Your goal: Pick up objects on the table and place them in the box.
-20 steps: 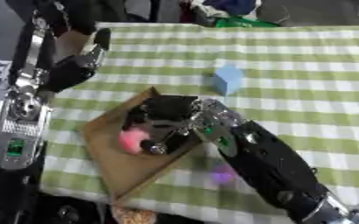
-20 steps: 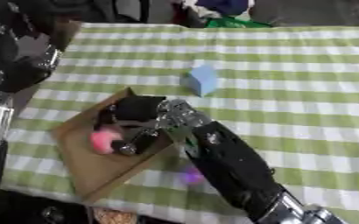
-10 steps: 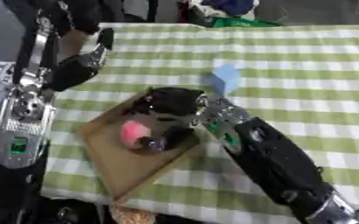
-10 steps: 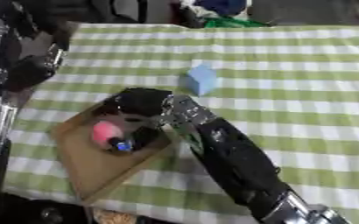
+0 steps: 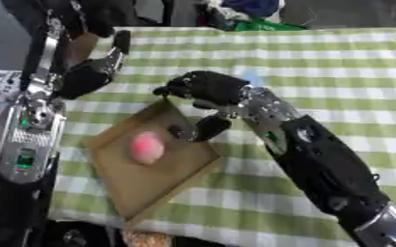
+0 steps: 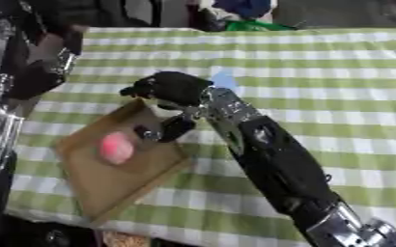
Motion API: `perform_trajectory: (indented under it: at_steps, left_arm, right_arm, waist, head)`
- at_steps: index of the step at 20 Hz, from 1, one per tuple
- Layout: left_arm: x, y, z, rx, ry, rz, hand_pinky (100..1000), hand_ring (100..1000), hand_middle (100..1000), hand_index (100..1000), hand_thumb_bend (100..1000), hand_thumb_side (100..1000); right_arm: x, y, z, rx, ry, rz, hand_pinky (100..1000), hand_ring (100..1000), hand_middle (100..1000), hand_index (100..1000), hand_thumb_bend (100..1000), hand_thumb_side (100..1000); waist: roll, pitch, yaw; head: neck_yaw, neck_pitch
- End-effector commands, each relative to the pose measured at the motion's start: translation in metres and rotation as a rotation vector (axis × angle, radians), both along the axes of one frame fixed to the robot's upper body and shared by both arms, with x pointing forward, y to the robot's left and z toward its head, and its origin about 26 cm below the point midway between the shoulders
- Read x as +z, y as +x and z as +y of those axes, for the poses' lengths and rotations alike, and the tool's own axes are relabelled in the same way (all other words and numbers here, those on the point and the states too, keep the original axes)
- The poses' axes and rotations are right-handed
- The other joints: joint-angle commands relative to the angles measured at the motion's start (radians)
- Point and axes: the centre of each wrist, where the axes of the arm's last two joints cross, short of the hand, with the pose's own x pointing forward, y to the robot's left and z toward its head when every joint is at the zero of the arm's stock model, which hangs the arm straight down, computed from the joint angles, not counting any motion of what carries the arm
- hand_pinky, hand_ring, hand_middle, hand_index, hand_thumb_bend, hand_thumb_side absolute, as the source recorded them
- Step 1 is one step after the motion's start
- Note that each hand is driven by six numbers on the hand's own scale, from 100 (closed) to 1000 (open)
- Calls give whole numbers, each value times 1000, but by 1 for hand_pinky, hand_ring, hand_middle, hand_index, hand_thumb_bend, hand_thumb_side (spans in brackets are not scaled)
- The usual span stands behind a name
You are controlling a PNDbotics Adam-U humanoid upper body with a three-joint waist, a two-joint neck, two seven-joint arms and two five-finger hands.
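Observation:
A shallow cardboard box (image 5: 142,185) lies askew near the table's front left. In it is a pink rounded object (image 5: 147,147). My right hand (image 5: 208,89) hovers over the box's far corner, fingers loosely bent and holding nothing; its thumb (image 5: 210,127) hangs down just right of the pink object. A light blue block (image 6: 224,78) peeks out behind that hand on the green checked cloth. My left hand (image 5: 90,76) is raised at the table's left edge, fingers bent and clear of the box.
The green and white checked tablecloth (image 5: 345,72) covers the table. Coloured clutter (image 5: 252,14) sits at the far edge. My right forearm (image 5: 319,159) crosses the cloth from the lower right.
My right hand has lifted out of the box and drawn back to its far corner, leaving only the pink object inside. The whole view has hardly shifted.

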Motion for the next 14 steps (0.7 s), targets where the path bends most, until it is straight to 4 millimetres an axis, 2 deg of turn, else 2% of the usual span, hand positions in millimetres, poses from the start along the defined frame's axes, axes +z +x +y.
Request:
perform_trajectory:
  at_steps: [1, 6, 11, 14]
  left_arm:
    - [9, -2, 3, 2, 9, -32, 590, 558, 517, 741, 310, 309]
    - [8, -1, 4, 3, 12, -28, 590, 558, 517, 741, 310, 310]
    - [7, -1, 4, 4, 17, -23, 590, 557, 517, 741, 312, 313]
    - [7, -1, 5, 5, 19, -22, 590, 557, 517, 741, 314, 314]
  right_arm:
    - [23, 8, -12, -49, 40, -30, 834, 786, 785, 988, 183, 647]
    - [33, 20, -36, -166, 60, -16, 864, 836, 893, 989, 181, 633]
    - [39, 31, -60, -280, 56, -9, 869, 849, 911, 991, 219, 616]
    - [39, 36, -74, -332, 36, -7, 874, 868, 924, 996, 284, 558]
  waist:
    - [4, -20, -2]
    - [6, -22, -2]
    - [8, -23, 2]
    - [8, -23, 2]
  head:
    - [5, 4]
    - [8, 5]
    - [12, 5]
    - [14, 6]
